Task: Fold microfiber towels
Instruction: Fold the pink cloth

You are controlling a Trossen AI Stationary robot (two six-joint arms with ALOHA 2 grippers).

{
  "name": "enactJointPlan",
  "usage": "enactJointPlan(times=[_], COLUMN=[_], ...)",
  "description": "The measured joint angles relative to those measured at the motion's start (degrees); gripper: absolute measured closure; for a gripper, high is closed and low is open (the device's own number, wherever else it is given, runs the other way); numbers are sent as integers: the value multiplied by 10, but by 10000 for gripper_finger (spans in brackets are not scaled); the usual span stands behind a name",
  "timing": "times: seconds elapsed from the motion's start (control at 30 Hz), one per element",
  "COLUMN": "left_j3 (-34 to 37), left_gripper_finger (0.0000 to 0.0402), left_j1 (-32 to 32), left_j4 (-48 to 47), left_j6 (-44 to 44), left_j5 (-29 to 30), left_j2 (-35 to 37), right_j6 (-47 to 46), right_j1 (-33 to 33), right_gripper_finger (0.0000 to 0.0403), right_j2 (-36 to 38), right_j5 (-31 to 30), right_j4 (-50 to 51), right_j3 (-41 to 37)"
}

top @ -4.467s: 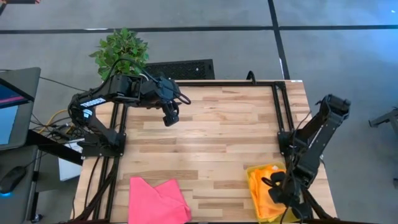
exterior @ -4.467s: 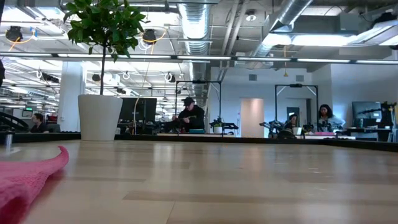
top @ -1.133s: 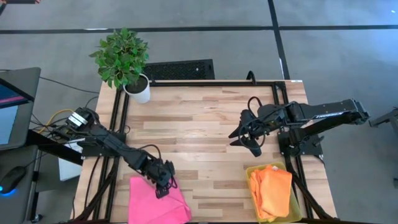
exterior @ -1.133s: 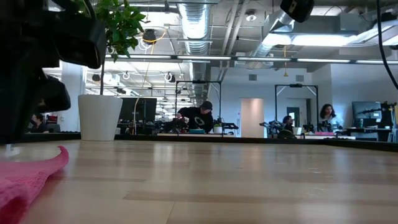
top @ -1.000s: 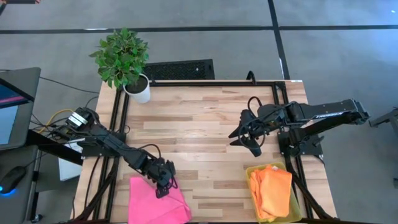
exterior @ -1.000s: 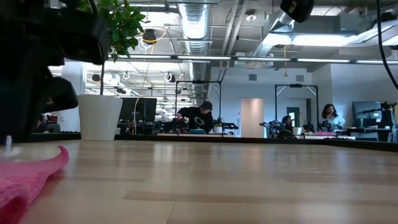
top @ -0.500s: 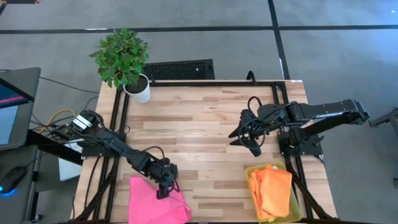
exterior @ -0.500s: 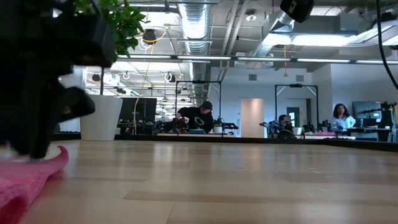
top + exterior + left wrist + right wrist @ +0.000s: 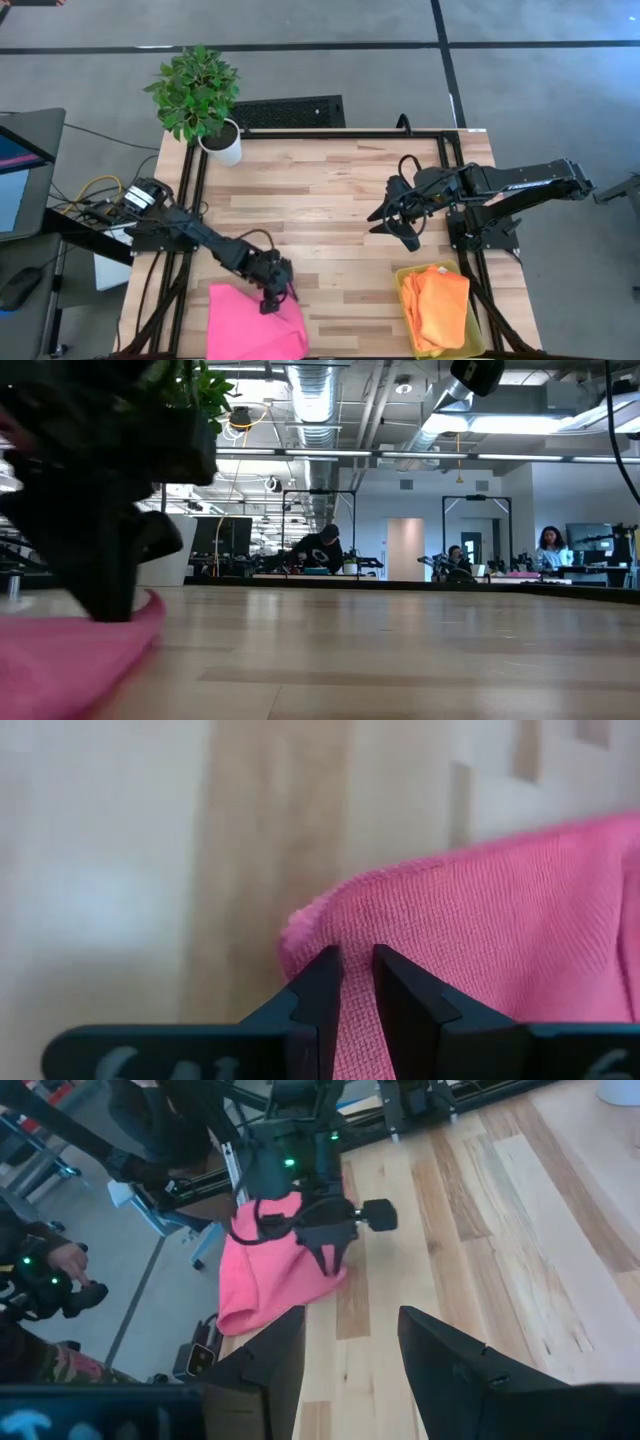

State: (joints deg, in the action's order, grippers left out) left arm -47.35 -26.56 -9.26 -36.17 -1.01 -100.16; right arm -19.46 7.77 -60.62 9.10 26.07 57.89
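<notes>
At the near edge of the wooden table (image 9: 330, 200) we see the hot pink towel (image 9: 252, 322) lying rumpled toward the left corner. The left gripper (image 9: 272, 297) sits at that towel's far right corner, its arm stretched low across the table from the left side. In the left wrist view its fingers (image 9: 322, 992) stand close together with only a thin gap, and a raised fold of pink cloth (image 9: 480, 940) runs into that gap, so we take them as pinched on the towel's edge. In the low view the gripper is a dark blurred mass (image 9: 100, 510) standing on the pink cloth (image 9: 70, 665).

Also at the near edge, toward the right corner, we see the yellow bin (image 9: 441, 310) with orange towels (image 9: 437, 300) bunched inside it.

Farther back, the right gripper (image 9: 400, 228) hangs above bare wood right of the table's middle, well apart from both the bin and the pink towel. Its fingers (image 9: 270, 1355) are spread apart with nothing between them, and its wrist view looks across to the left gripper (image 9: 328, 1245) on the pink towel (image 9: 270, 1270).

At the far left corner a potted plant (image 9: 200, 95) stands. Beyond the table, in the low view, people (image 9: 320, 550) sit at desks in the room.
</notes>
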Motion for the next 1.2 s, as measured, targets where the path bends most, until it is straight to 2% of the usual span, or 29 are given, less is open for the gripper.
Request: enactJointPlan(times=[0.37, 0.57, 0.67, 0.83, 0.97, 1.07, 1.2], left_j3=[2, 2, 3, -4, -28, -40, -46], left_gripper_finger=[340, 340, 340, 340, 340, 340, 340], left_j1=[161, 242, 269, 278, 268, 257, 231], left_j4=[3, 39, 51, 43, 30, -30, -128], left_j6=[80, 142, 145, 112, 117, 113, 50], left_j5=[24, 45, 43, 28, 35, 39, 59], left_j2=[-1, -3, -3, 15, 64, 105, 172], right_j6=[0, 1, 1, 6, 24, 35, 40], right_j1=[0, 0, 0, 0, 0, -4, -16], right_gripper_finger=[218, 221, 222, 222, 222, 223, 223], right_j2=[0, 0, 0, 0, 0, 0, -15], right_j5=[-1, -1, -1, -1, -1, -1, -2], right_j4=[0, 0, 0, 0, 0, 0, -7], right_j3=[0, 0, 0, 0, 0, 0, 0])
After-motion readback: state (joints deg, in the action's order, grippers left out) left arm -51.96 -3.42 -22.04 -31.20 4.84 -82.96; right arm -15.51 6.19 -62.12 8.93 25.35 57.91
